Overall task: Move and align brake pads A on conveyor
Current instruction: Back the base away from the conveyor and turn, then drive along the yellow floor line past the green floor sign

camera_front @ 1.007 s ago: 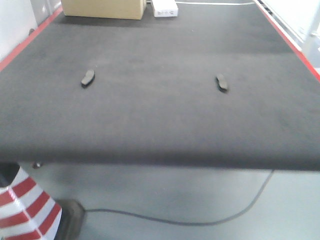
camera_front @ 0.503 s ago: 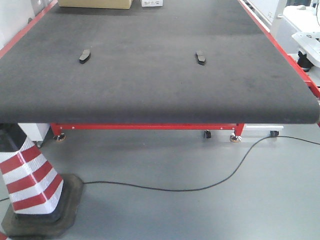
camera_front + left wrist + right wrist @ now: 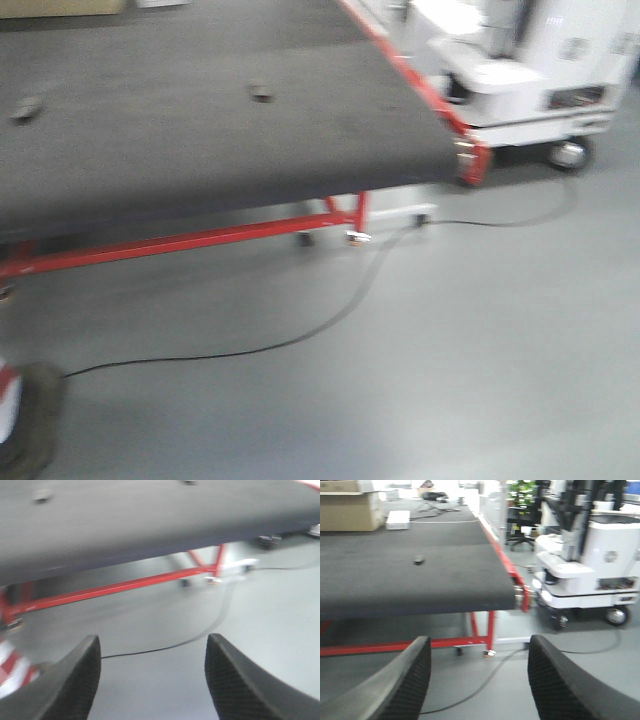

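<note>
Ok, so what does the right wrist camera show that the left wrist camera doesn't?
Only the right wrist: a cardboard box and a small white box at the conveyor's far end, plus a white wheeled machine beside it. Only the left wrist: a red-and-white striped cone and a second, blurred brake pad. Both: the conveyor, its red frame, a floor cable, one brake pad, and an open tool, right or left.

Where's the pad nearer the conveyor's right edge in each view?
Front: pad upper middle, on the conveyor.
Left wrist: at the top edge, right of centre, cut off and blurred.
Right wrist: left of centre, upper third.
Shared landmark: the red leg below the conveyor.
</note>
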